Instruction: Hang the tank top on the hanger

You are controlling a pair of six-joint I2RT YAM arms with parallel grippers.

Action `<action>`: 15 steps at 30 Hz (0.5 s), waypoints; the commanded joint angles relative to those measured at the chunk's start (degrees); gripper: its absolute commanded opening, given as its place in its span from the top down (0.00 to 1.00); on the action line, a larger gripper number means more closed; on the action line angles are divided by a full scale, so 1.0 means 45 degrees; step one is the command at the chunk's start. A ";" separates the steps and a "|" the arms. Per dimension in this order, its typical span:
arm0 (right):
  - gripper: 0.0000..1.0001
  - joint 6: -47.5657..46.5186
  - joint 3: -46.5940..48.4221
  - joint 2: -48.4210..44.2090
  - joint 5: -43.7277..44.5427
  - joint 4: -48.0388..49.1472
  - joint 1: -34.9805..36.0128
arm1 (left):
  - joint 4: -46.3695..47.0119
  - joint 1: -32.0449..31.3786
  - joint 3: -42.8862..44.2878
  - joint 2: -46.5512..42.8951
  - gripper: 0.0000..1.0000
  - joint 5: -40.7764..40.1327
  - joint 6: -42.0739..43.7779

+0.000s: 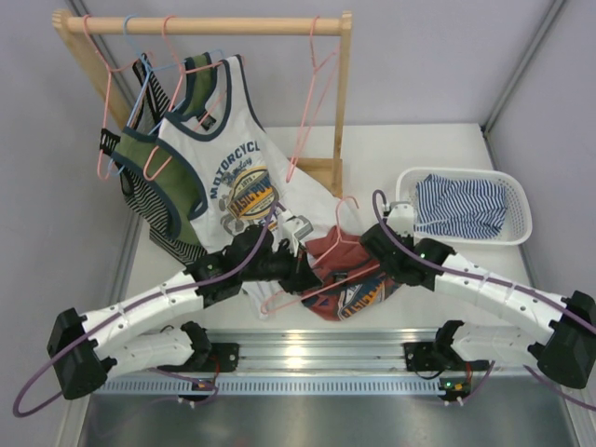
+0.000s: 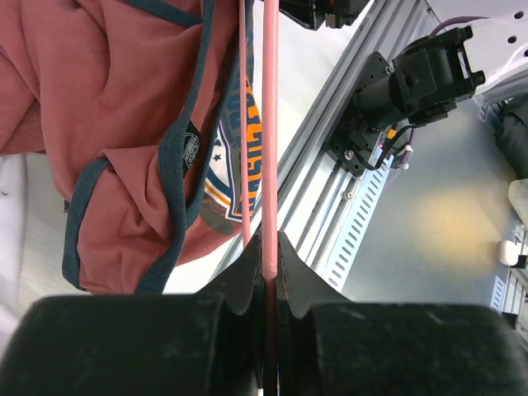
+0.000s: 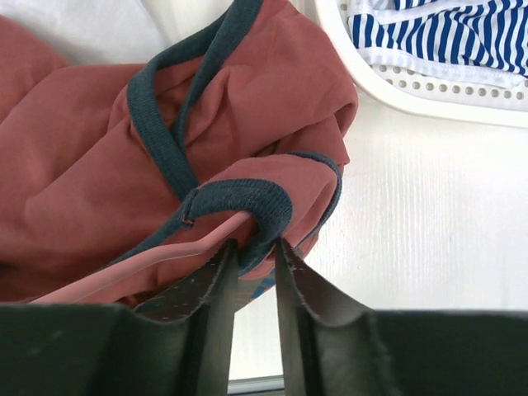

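The rust-red tank top (image 1: 328, 253) with navy trim lies bunched on the table between the arms, its print facing the near edge. The pink hanger (image 1: 321, 289) lies in it, with its hook (image 1: 348, 207) pointing away. My left gripper (image 1: 300, 276) is shut on the hanger's rod (image 2: 270, 165), with the top (image 2: 99, 107) just right of it. My right gripper (image 1: 374, 244) pinches the top's navy strap (image 3: 247, 202) at its fingertips. The hanger's rod (image 3: 157, 262) runs under that strap, inside the cloth (image 3: 74, 165).
A wooden rack (image 1: 209, 25) stands at the back left with a white "Motorcycle" top (image 1: 233, 163), green tops, spare pink hangers (image 1: 312, 102) and a light blue one. A white basket (image 1: 517, 200) holding a striped garment (image 3: 429, 29) stands at the right.
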 commanded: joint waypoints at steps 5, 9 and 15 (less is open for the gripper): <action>1.00 0.0084 0.0386 0.0028 0.0555 0.0324 0.0038 | 0.0517 -0.0110 -0.0226 -0.0369 1.00 0.0099 -0.0088; 1.00 -0.0013 0.0601 -0.0167 0.0360 0.0226 0.0116 | 0.0731 -0.0129 -0.0285 -0.0272 1.00 0.0158 -0.0127; 1.00 -0.0111 0.1401 -0.0421 0.0438 -0.0164 0.0585 | 0.1005 -0.0227 -0.0265 0.0138 1.00 0.0334 -0.0128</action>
